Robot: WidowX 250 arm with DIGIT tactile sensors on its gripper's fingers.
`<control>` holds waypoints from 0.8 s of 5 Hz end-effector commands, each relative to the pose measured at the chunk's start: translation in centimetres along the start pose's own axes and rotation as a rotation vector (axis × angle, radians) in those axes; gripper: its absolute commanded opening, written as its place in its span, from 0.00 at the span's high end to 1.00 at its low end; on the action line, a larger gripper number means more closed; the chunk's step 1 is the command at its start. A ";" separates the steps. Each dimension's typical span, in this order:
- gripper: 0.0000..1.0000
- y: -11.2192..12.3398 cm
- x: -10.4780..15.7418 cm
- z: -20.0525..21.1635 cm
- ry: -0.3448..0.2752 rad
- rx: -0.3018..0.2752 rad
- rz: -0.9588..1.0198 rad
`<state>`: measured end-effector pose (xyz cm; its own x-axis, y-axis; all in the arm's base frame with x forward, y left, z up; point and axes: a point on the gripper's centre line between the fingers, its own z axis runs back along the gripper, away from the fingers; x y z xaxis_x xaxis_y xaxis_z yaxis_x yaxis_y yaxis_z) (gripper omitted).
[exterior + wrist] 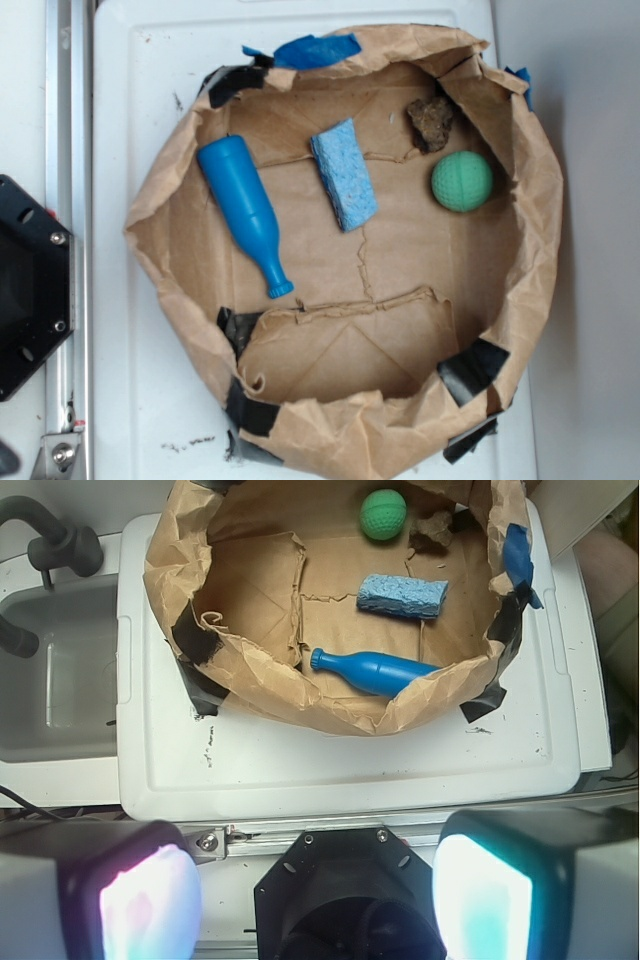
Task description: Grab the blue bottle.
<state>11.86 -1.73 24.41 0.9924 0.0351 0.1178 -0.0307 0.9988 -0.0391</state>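
Blue bottle (243,209): lying on its side on the floor of the brown paper enclosure (345,440), left part in the exterior view, neck toward the torn paper flap in the middle; nothing touches it.
Bottle, wrist view (375,670): just behind the crumpled near wall of the paper, neck pointing left, wide end partly hidden by the paper edge.
Gripper (315,900): jaws spread wide, one pad (150,905) at lower left, the other at lower right of the wrist view; nothing between them.
Bottle relative to gripper: well apart, bottle far ahead and slightly right of the gap; the white tabletop (350,770) and paper wall lie between.
Blue sponge (343,174): beside the bottle, apart from it.
Green ball (462,181): far side, near a brown lump (430,122).
Blue tape (315,50): on the paper rim.
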 end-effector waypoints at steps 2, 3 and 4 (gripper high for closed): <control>0.00 -0.1 3.7 -0.9 -0.032 -0.005 -0.005; 0.00 -0.1 3.7 -0.9 -0.032 -0.005 -0.005; 0.00 -0.1 3.7 -0.9 -0.032 -0.005 -0.005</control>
<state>15.16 -2.10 23.16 0.9927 0.0005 0.1204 0.0041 0.9993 -0.0379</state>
